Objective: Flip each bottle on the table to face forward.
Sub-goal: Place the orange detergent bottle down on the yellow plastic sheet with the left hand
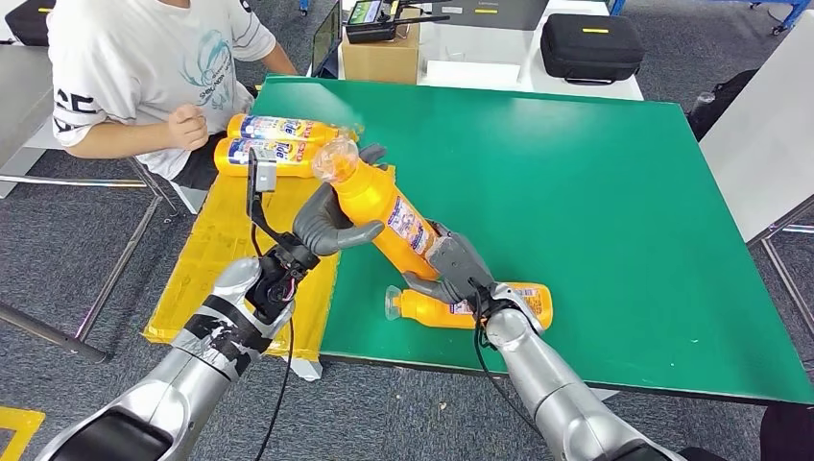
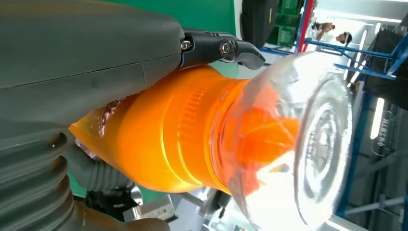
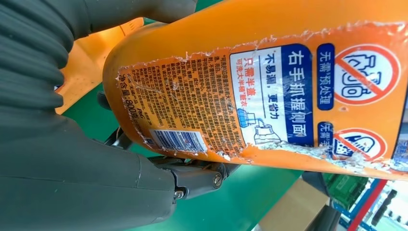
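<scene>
Both your hands are grasping one tilted orange bottle (image 1: 384,206) above the table (image 1: 595,192): left hand (image 1: 331,223) near its cap, right hand (image 1: 459,264) at its base.

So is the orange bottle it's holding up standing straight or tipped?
Tipped. The orange bottle slants, its clear cap up toward the left hand and its base lower in the right hand.

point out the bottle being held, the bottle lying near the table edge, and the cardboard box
held bottle (image 1: 384,206), head view, orange body
lying bottle (image 1: 427,308), head view, orange body near neck
cardboard box (image 1: 382,58), head view, front face
</scene>
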`<state>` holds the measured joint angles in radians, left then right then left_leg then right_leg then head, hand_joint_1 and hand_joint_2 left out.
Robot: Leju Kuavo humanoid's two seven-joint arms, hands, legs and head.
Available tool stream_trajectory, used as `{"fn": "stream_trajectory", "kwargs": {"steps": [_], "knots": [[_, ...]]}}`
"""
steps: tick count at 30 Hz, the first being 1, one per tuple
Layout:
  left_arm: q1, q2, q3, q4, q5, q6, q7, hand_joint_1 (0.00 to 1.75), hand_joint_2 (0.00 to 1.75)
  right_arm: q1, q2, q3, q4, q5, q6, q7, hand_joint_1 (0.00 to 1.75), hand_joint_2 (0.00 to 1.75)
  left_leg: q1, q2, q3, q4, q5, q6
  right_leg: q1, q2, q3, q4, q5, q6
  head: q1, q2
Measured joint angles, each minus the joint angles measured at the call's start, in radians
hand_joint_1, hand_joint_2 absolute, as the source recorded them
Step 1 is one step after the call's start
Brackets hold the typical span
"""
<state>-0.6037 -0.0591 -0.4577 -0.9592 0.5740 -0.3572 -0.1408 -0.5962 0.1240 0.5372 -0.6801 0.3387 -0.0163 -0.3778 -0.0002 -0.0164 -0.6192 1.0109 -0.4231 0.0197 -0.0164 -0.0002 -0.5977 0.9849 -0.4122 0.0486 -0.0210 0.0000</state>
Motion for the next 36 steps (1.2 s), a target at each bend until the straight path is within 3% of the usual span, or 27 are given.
{"fn": "stream_trajectory", "kwargs": {"steps": [14, 18, 29, 33, 36], "knots": [[0.0, 0.0, -0.001, 0.001, -0.013, 0.011, -0.004, 0.01, 1.75, -0.01, 0.001, 0.01, 0.006, 0.0, 0.006, 0.003, 1.75, 1.75, 0.0, 0.0, 0.0, 0.0, 0.0, 0.0, 0.0, 0.0, 0.0, 0.0, 0.0, 0.0, 0.0, 0.0], [0.0, -0.001, -0.001, 0.001, -0.027, 0.034, -0.007, 1.75, 1.75, -0.015, 0.001, 0.02, 0.01, 0.022, 0.012, 0.022, 1.75, 1.75, 0.0, 0.0, 0.0, 0.0, 0.0, 0.0, 0.0, 0.0, 0.0, 0.0, 0.0, 0.0, 0.0, 0.0], [0.011, -0.015, 0.017, -0.002, -0.08, 0.151, -0.036, 1.75, 1.75, -0.012, 0.006, 0.044, 0.01, 0.018, 0.01, 0.04, 1.75, 1.75, 0.0, 0.0, 0.0, 0.0, 0.0, 0.0, 0.0, 0.0, 0.0, 0.0, 0.0, 0.0, 0.0, 0.0], [0.017, -0.023, 0.037, -0.001, -0.081, 0.174, -0.042, 1.75, 1.75, 0.004, 0.006, 0.04, -0.018, 0.012, -0.003, 0.038, 0.0, 1.75, 0.0, 0.0, 0.0, 0.0, 0.0, 0.0, 0.0, 0.0, 0.0, 0.0, 0.0, 0.0, 0.0, 0.0], [0.022, -0.024, 0.059, -0.001, -0.075, 0.193, -0.05, 1.75, 1.75, 0.028, 0.005, 0.027, -0.063, -0.015, -0.032, 0.026, 0.0, 1.75, 0.0, 0.0, 0.0, 0.0, 0.0, 0.0, 0.0, 0.0, 0.0, 0.0, 0.0, 0.0, 0.0, 0.0]]}}
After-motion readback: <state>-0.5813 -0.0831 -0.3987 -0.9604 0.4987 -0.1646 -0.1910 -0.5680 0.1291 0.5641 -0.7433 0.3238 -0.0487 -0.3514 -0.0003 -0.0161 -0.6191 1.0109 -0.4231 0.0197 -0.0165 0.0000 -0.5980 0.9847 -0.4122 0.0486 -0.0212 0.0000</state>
